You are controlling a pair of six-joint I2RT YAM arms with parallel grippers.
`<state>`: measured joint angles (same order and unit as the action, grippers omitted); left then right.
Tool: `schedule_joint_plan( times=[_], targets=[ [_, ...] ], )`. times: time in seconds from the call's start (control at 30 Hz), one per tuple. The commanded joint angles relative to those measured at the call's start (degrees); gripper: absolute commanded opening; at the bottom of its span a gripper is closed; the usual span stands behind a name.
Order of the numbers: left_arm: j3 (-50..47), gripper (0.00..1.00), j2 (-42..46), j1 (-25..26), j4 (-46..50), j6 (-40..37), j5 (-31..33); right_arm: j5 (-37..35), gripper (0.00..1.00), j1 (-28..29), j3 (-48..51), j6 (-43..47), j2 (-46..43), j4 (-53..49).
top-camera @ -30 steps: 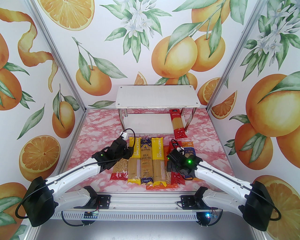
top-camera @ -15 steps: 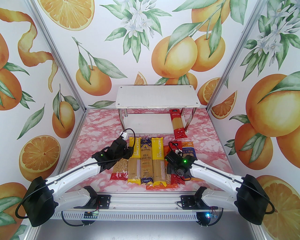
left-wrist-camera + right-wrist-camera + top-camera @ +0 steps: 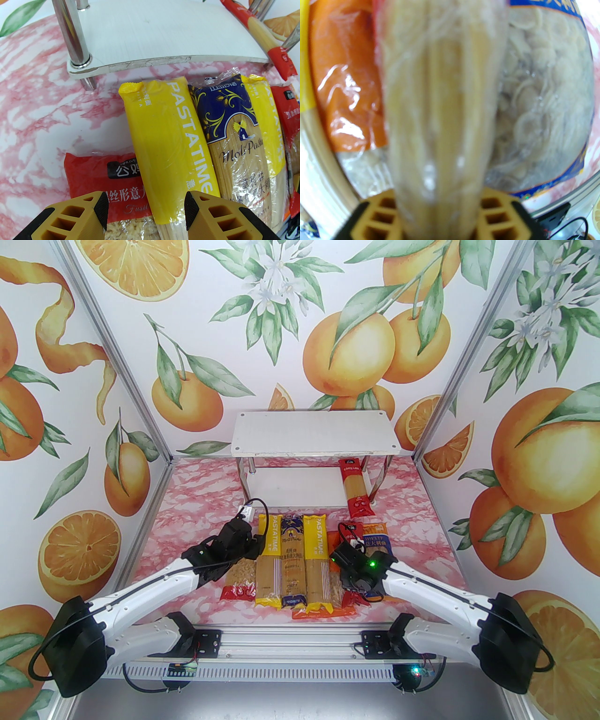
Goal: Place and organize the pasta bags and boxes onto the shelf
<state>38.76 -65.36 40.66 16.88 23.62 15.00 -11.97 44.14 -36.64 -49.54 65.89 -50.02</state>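
Note:
The shelf [image 3: 314, 432] stands at the back, and one red spaghetti pack [image 3: 355, 486] lies on the right of its lower board [image 3: 290, 486]. Two yellow packs [image 3: 269, 563] [image 3: 316, 563] flank a dark blue pack [image 3: 293, 563] on the table. My left gripper [image 3: 145, 211] is open above the left yellow pack [image 3: 168, 131] and a red fusilli bag [image 3: 93, 173]. My right gripper [image 3: 438, 211] is shut on a red spaghetti pack [image 3: 440, 93], which lies over an orange bag [image 3: 346, 82] and a blue bag [image 3: 546, 93].
Chrome legs [image 3: 72, 37] carry the shelf boards. Orange-print walls close in the pink marble table [image 3: 197, 502] at the back and both sides. Bare marble lies left of the packs and between them and the shelf.
My right gripper has dropped onto the red spaghetti pack and its jaws have closed on it. The left arm has barely shifted.

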Motion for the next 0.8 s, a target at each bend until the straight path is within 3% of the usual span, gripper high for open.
schedule_joint_plan(
  times=[0.0,0.1,0.77],
  targets=[
    [-0.71,0.58,1.68,-0.41,-1.04,-0.63,0.82,0.52,0.16,0.29,-1.31,0.2,-1.32,-3.24],
    [-0.87,0.58,2.21,-0.59,-1.06,-0.5,0.99,1.06,0.0,0.24,-2.22,1.04,-2.14,-3.64],
    [0.17,0.58,2.09,-1.38,-1.06,-1.12,0.99,5.73,0.0,0.88,-12.87,7.21,-10.49,-4.48]
  ],
)
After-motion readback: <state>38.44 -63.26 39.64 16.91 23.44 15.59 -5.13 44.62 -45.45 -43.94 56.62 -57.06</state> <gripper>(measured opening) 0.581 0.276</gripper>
